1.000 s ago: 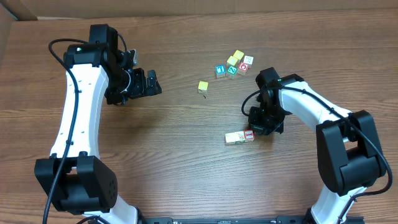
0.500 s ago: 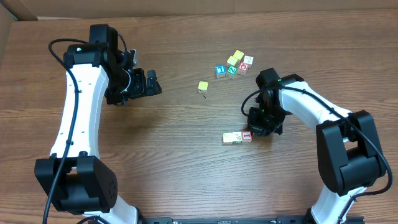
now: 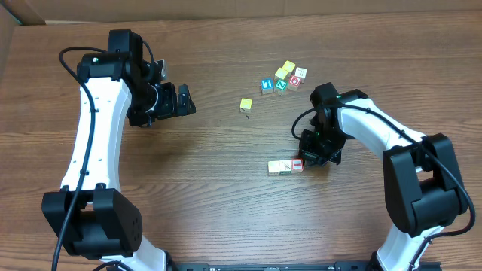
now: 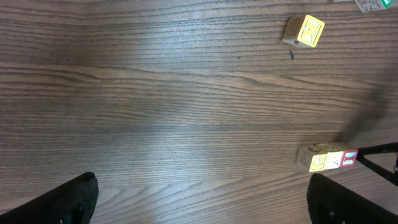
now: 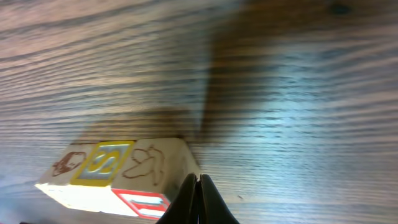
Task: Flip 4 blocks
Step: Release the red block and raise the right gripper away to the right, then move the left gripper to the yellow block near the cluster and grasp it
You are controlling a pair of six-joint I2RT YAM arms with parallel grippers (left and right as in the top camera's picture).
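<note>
A short row of blocks (image 3: 284,166) lies side by side on the table, cream and yellow on top with a red-framed face (image 3: 297,164) at its right end. My right gripper (image 3: 307,158) is shut and empty, its tip against that right end; in the right wrist view the closed fingertips (image 5: 198,193) touch the end block (image 5: 152,165). A lone yellow block (image 3: 245,105) sits farther back, also in the left wrist view (image 4: 304,31). More blocks cluster at the back, among them yellow (image 3: 288,66), teal (image 3: 280,85) and red (image 3: 294,80). My left gripper (image 3: 183,100) hovers open, far left.
A blue-faced cube (image 3: 266,84) and a white-topped cube (image 3: 300,72) stand in the back cluster. The left wrist view shows bare wood grain between its wide fingers (image 4: 74,199), with the row of blocks (image 4: 326,158) at lower right. A cardboard edge (image 3: 15,22) borders the back left.
The right gripper has nudged the row of blocks a little to the left. The left arm has not moved.
</note>
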